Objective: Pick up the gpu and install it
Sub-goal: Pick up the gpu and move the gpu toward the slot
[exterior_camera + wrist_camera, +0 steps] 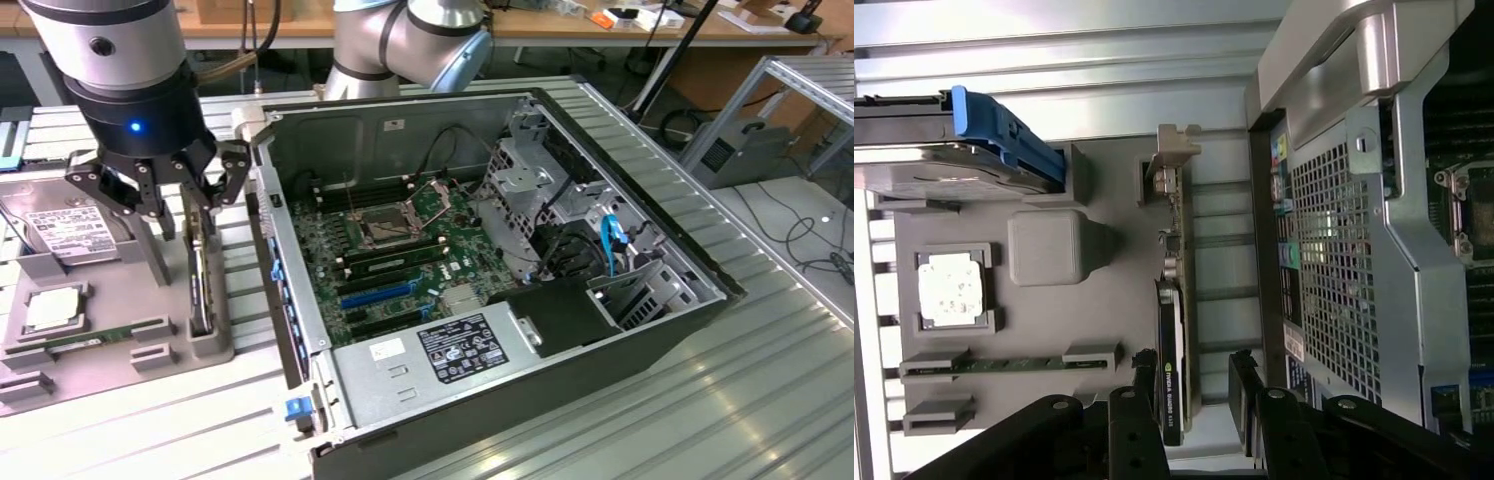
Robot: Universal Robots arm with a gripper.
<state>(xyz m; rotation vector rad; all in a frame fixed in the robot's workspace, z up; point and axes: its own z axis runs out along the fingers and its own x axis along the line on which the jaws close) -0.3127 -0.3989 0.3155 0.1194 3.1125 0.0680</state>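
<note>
Fingers (163, 212) (1242, 392) open, straddling the gpu (200, 290) (1176, 330), no grip.
Fingers were spread, one on each side of the card's end, not clamped. The gpu stood on edge in a slot of the grey holder (80, 372), its silver bracket (1172, 150) at the end away from the fingers. Exterior view: hard drive (60, 235) sat at 9 o'clock of the fingers, processor chip (51, 308) at 8 o'clock. The open PC case (667, 262) lay at 3 o'clock of the holder, both on the ribbed desk (747, 400).
</note>
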